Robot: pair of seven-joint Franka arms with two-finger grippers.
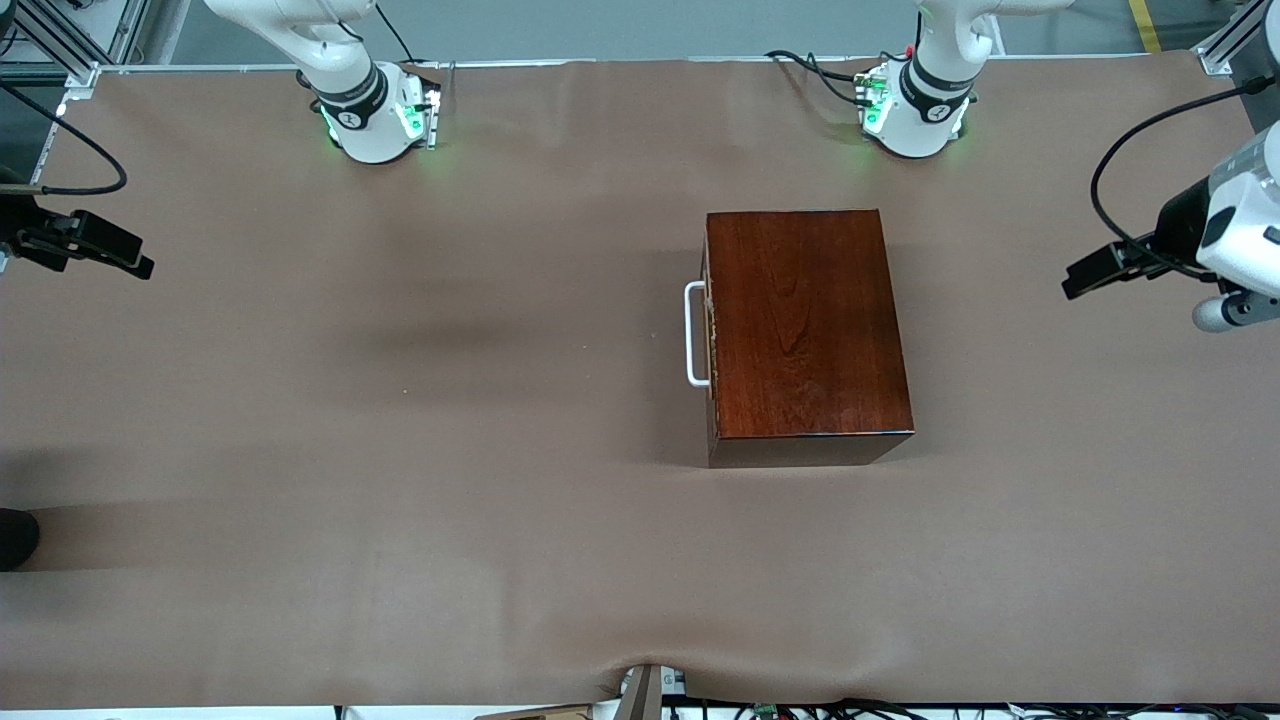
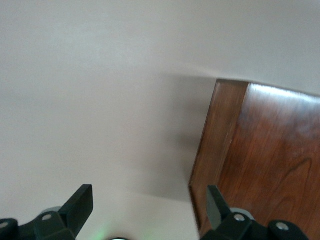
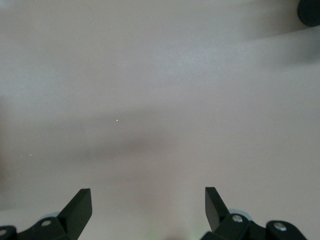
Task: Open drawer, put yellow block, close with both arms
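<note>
With both our left gripper (image 2: 150, 210) and right gripper (image 3: 148, 210) hanging fingers spread over bare counter (image 1: 400, 450), the drawer (image 1: 710, 335) shut in its box (image 1: 808, 325) mid-counter, we risk stalling: no yellow block shows

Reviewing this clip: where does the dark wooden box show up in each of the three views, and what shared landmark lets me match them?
Front view: the wooden box sits toward the left arm's end of the table, its drawer shut and the white handle facing the right arm's end.
Left wrist view: the box fills one lower corner, beside the open left gripper.
Right wrist view: not in it; the open right gripper over brown table cover.
Shared landmark: the brown table cover.
</note>
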